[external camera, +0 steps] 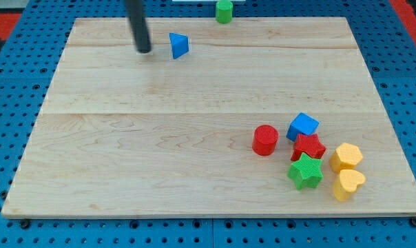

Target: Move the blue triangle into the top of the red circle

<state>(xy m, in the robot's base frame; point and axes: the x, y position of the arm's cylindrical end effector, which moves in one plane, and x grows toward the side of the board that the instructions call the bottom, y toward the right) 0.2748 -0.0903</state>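
The blue triangle (179, 45) lies near the view's top, left of centre, on the wooden board (160, 151). The red circle (265, 140) stands at the view's lower right, far from the triangle. My tip (144, 51) rests on the board just left of the blue triangle, with a small gap between them. The rod runs up out of the view's top.
A blue cube (303, 126), a red star (308, 146), a green star (305, 171), a yellow hexagon (346, 156) and a yellow heart (348, 184) cluster right of the red circle. A green block (224, 11) sits at the board's top edge. Blue pegboard surrounds the board.
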